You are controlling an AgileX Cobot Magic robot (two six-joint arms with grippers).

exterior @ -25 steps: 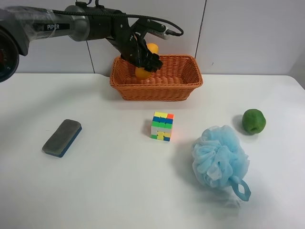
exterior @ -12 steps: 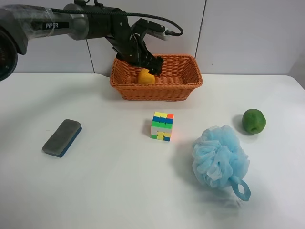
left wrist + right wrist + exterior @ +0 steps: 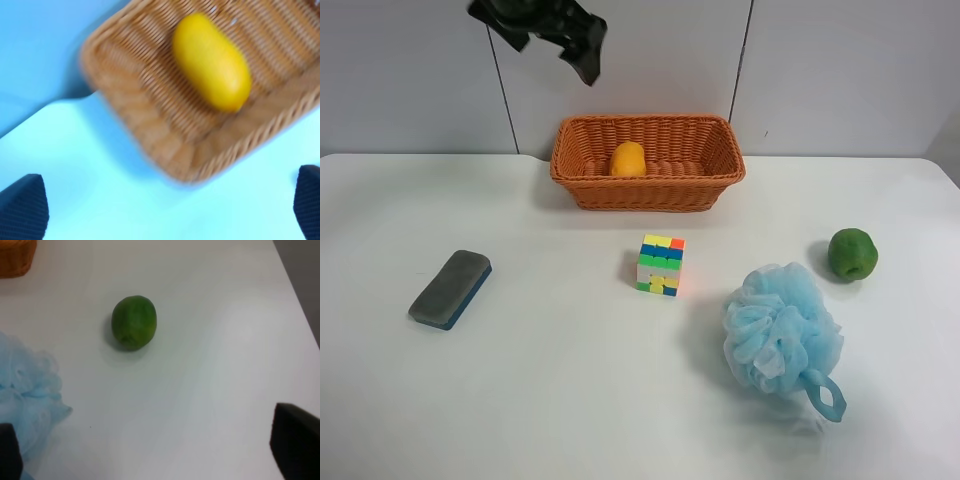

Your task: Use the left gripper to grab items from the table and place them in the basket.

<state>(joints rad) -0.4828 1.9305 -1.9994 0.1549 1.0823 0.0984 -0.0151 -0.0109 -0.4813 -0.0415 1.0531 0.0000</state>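
The mango (image 3: 628,159) lies inside the wicker basket (image 3: 705,185) at the back of the table (image 3: 560,370); it also shows in the left wrist view (image 3: 212,61), lying on the basket's floor (image 3: 145,115). My left gripper (image 3: 570,38) is open and empty, raised high above the basket's left end near the wall. Its fingertips (image 3: 22,209) show far apart. The eraser (image 3: 450,288), puzzle cube (image 3: 660,265), bath puff (image 3: 782,335) and green fruit (image 3: 852,253) lie on the table. My right gripper is open; its fingertips (image 3: 296,442) frame the green fruit (image 3: 134,322).
A grey panelled wall (image 3: 840,70) stands right behind the basket. The bath puff (image 3: 25,395) lies close to the green fruit in the right wrist view. The table's right edge (image 3: 295,295) runs beside the fruit.
My left gripper let go of the mango in the basket, then rose up and left, out of the basket to the top of the view. The mango now lies alone in the basket.
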